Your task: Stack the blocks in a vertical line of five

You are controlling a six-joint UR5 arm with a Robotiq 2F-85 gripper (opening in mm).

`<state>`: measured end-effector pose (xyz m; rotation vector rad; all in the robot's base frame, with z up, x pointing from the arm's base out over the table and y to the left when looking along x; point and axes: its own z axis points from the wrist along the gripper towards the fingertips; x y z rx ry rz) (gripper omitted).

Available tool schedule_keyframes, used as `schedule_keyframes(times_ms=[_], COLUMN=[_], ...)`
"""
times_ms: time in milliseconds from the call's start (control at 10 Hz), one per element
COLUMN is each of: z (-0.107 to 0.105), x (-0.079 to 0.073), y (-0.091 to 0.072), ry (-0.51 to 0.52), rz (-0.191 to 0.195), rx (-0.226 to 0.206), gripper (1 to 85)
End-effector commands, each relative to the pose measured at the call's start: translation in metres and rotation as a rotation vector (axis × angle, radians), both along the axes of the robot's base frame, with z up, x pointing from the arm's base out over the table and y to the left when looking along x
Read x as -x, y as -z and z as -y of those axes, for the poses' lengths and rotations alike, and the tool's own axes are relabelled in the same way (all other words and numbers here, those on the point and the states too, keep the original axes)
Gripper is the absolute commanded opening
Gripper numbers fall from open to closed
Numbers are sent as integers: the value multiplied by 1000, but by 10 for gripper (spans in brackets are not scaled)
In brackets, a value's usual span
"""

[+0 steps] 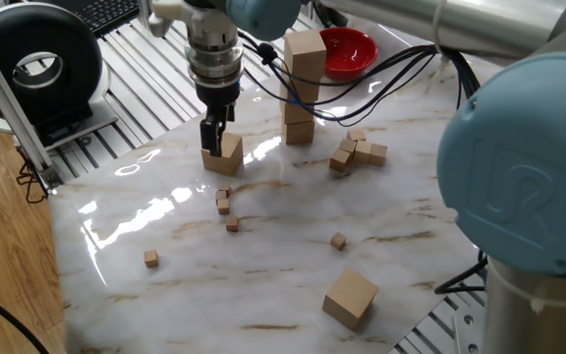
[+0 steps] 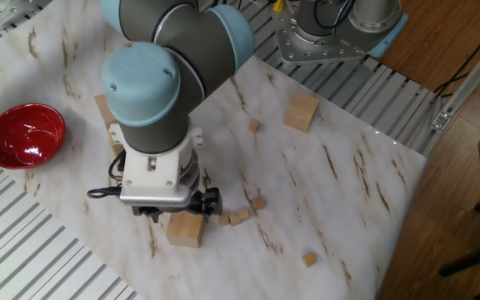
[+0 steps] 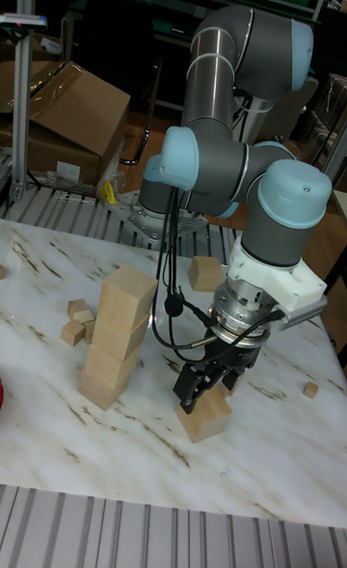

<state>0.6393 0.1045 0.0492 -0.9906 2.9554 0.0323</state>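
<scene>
Gripper: the gripper (image 1: 213, 141) is pointing straight down and reaching around the top of a loose block (image 1: 224, 154). Its fingers (image 3: 198, 387) are sitting spread on either side of the block's upper part, not yet pressing together; whether they are touching the wood cannot be told.

Block at the gripper: the loose block is resting flat on the marble table (image 1: 263, 226), well apart from the stack. In the other fixed view the arm's wrist is covering only its back edge, so most of its top and its front (image 2: 185, 231) are showing.

Stack: four blocks (image 3: 117, 337) are standing one on another, slightly twisted against each other. In one fixed view the stack (image 1: 302, 84) is rising just in front of the red bowl (image 1: 349, 48).

Remaining blocks: one block (image 1: 350, 298) is lying alone near the table's front edge in one fixed view; the same block (image 2: 302, 111) is sitting near the arm's base in the other fixed view.

Small cubes: a cluster of tiny cubes (image 1: 358, 150) is lying beside the stack; a few more (image 1: 225, 204) are scattered below the gripper, with single ones (image 1: 151, 258) further out.

Red bowl: it is sitting at the far edge of the table, empty-looking and shiny.

Cables: black cables (image 1: 381, 79) are hanging from the arm and passing across the stack.
</scene>
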Motion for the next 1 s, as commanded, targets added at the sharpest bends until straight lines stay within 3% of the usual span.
schedule_keyframes(times_ms=[0, 200, 600, 900], z=[-8, -18, -14, -6], x=[-1, -1, -3, -7], y=[7, 9, 18, 24], ry=[35, 86, 127, 139], rz=[-7, -10, -8, 4], rx=[-35, -67, -57, -32], gripper=[850, 850, 850, 787])
